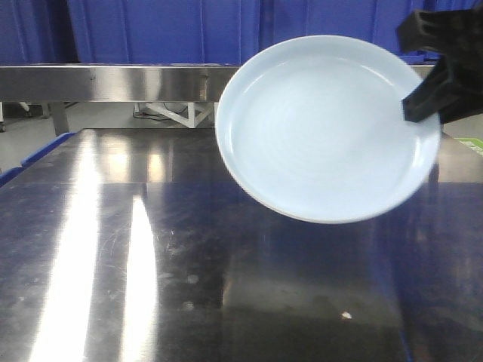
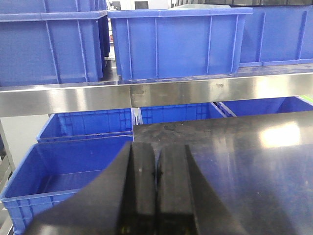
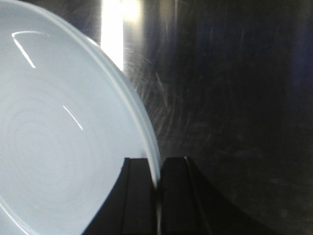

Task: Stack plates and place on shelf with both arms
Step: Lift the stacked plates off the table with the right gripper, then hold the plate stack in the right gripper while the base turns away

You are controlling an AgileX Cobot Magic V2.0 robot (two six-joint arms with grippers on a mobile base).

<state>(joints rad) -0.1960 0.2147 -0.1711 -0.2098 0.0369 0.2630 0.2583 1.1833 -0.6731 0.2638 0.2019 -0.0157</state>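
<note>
The plate hangs in the air above the steel tabletop, touching nothing but the right gripper, which pinches its right-hand rim. It is tipped up steeply, so its hollow face looks toward the front camera and its back toward the shelf, part of whose front rail it covers. Its outline there is a broad oval, a little wider than tall, with the long axis dipping slightly to the right. In the right wrist view the plate fills the left half and runs out of the frame at the top, left and bottom. The right gripper has its fingers drawn in narrow, with the thin rim clamped between them. The rim reads there as a doubled pale line (one plate or two nested, I cannot tell). In the front view only one finger shows over the plate's face, and the rest of that gripper is cut off by the frame's right edge. The left gripper is out of the front view. Its own camera shows the fingers pressed together with nothing between them, well above the tabletop and facing the shelf and its blue crates.
</note>
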